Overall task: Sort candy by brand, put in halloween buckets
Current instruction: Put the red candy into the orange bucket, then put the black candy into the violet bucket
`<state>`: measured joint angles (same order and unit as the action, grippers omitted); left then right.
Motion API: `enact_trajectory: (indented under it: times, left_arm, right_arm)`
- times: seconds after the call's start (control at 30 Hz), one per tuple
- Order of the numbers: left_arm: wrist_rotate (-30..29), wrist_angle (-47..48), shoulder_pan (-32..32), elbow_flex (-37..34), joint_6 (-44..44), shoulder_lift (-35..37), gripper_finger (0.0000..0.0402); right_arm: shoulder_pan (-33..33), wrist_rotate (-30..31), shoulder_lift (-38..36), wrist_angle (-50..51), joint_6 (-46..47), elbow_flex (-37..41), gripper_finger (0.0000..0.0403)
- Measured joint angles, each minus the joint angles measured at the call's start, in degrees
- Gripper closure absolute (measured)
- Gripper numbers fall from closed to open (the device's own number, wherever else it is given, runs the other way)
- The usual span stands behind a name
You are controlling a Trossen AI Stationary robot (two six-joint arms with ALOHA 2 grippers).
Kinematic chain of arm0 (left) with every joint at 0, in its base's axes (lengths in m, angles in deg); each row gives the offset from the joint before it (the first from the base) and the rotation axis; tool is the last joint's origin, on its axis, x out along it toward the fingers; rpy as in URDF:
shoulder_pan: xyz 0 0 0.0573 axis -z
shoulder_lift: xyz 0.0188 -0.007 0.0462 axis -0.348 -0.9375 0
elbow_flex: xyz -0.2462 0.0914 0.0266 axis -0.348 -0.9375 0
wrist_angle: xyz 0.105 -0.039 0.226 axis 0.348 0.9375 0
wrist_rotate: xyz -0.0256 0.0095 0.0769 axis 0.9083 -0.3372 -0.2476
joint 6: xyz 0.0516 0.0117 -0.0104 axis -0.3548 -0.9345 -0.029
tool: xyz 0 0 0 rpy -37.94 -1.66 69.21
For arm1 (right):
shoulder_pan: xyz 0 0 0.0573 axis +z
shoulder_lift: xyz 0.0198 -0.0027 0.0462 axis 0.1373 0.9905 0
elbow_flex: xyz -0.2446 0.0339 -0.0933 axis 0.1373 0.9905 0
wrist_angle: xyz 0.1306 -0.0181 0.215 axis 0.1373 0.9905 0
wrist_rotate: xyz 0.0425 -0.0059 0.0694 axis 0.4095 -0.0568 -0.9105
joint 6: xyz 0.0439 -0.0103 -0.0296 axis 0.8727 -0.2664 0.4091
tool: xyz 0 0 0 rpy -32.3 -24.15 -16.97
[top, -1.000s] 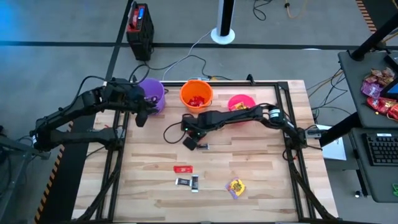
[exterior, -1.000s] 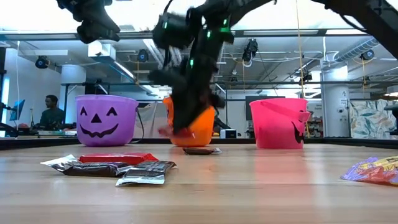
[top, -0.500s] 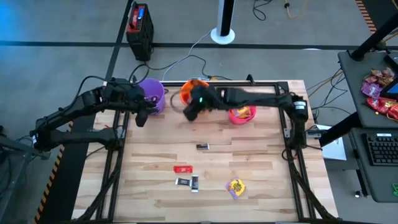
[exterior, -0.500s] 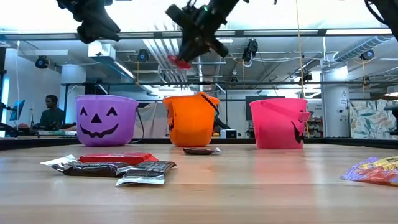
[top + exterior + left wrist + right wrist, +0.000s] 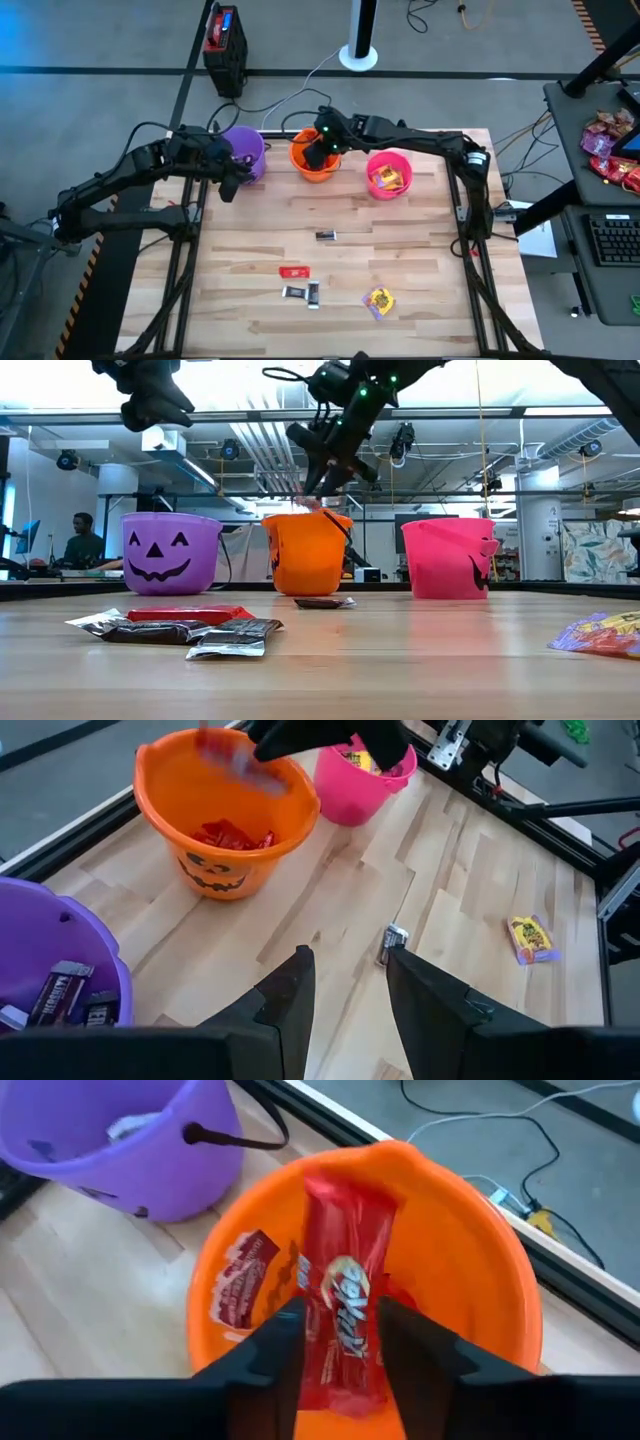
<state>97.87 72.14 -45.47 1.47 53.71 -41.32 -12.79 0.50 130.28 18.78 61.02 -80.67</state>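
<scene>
Left gripper (image 5: 227, 190): hovers above the table's far-left part, just in front of the purple bucket; its fingers (image 5: 290, 995) stand apart with nothing between them.
Purple bucket (image 5: 243, 148): at the far edge toward the left corner, a jack-o'-lantern face on its front in the low view; dark-wrapped bars (image 5: 62, 990) lie inside.
Orange bucket (image 5: 316, 155): at the middle of the far edge, between the purple and pink ones; red wrapped pieces (image 5: 232, 835) lie on its bottom.
Right gripper (image 5: 322, 150): reaches in from the right side and hangs over the orange bucket's mouth, fingers (image 5: 280, 1342) opening to release a red bar.
Red bar (image 5: 343, 1305): dropping free from the right fingers, above the bucket's opening.
Pink bucket (image 5: 389, 175): at the far edge toward the right corner; yellow packets (image 5: 388, 179) show inside.
Dark piece (image 5: 325, 236): alone near the table's centre.
Red bar on table (image 5: 294, 271): toward the near edge, left of centre.
Two dark bars (image 5: 303, 292): just beside that red bar, nearer the front edge, touching each other.
Yellow packet (image 5: 379, 300): near the front edge, right of centre, apart from the bars.
Table (image 5: 420, 260): light wooden planks within a black frame.
Person (image 5: 82, 540): seated in the room beyond the table's left end.
</scene>
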Motion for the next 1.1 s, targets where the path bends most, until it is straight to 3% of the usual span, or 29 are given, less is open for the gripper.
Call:
enact_trajectory:
  times: [0.2,0.37,0.57,0.67,0.8,0.9,1.0,1.1]
  left_arm:
    - [0.0,0.36,0.75,-0.18,-0.12,-0.15,0.029]
    - [0.0,2.3,3.45,-0.31,-0.2,-0.25,0.029]
    - [-0.02,2.72,7.11,-0.31,-0.05,-0.9,0.029]
    - [-0.04,1.98,8.23,-0.31,-0.51,-1.09,0.029]
    - [-0.8,0.59,8.57,-0.31,-0.68,-1.14,0.029]
    - [-4.88,0.11,8.55,-0.31,-0.93,-1.17,0.029]
    - [-10.25,-0.42,8.55,-0.31,-0.96,-1.42,0.029]
    - [-10.86,-0.26,8.5,-0.31,-0.94,-1.57,0.029]
  right_arm:
    - [-0.33,-0.73,0.81,1.3,0.68,0.0,0.0227]
    - [1.26,-1.56,-1.26,5.82,-0.95,0.02,0.0204]
    - [8.71,-12.5,-7.5,9.22,-14.16,0.07,0.0209]
    - [13.68,-14.78,-9.0,12.55,-21.65,1.29,0.0215]
    - [20.08,-13.65,-9.99,12.23,-27.29,6.26,0.022]
    - [23.74,-10.05,-9.93,9.7,-29.18,12.72,0.0223]
    - [25.33,-7.0,-9.82,0.19,-27.57,21.45,0.0221]
    - [25.35,-6.55,-9.73,-10.76,-24.23,28.77,0.0217]
